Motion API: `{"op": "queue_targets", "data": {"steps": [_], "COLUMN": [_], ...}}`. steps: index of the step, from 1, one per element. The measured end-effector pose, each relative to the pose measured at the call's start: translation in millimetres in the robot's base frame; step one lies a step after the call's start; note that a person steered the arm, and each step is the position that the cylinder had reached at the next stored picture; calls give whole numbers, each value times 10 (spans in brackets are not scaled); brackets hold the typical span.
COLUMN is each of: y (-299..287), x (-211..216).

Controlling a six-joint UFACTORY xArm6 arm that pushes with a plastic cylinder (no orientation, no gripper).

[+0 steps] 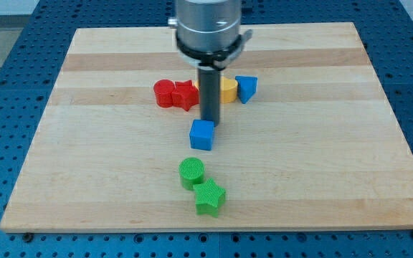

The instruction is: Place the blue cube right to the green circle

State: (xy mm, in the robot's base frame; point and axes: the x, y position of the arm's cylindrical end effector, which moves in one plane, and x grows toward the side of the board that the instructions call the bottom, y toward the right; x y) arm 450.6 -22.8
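Observation:
The blue cube (pixel 201 134) lies near the middle of the wooden board (pixel 84 143). The green circle (pixel 191 172) lies below it, slightly to the left, with a gap between them. My tip (pixel 209 120) stands just above the cube's top right corner, touching or almost touching it. The rod rises from there to the arm's grey housing at the view's top.
A green star (pixel 209 197) touches the green circle's lower right. Above the tip lie a red circle (pixel 164 93) and a red star (pixel 184 95) to the left, and a yellow block (pixel 228 89) and a blue triangular block (pixel 246 88) to the right.

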Motion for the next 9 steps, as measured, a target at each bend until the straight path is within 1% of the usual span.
{"op": "queue_targets", "data": {"steps": [1,4,7,9], "y": [-207,-225,-51,290], "x": [20,357,628,733]}}
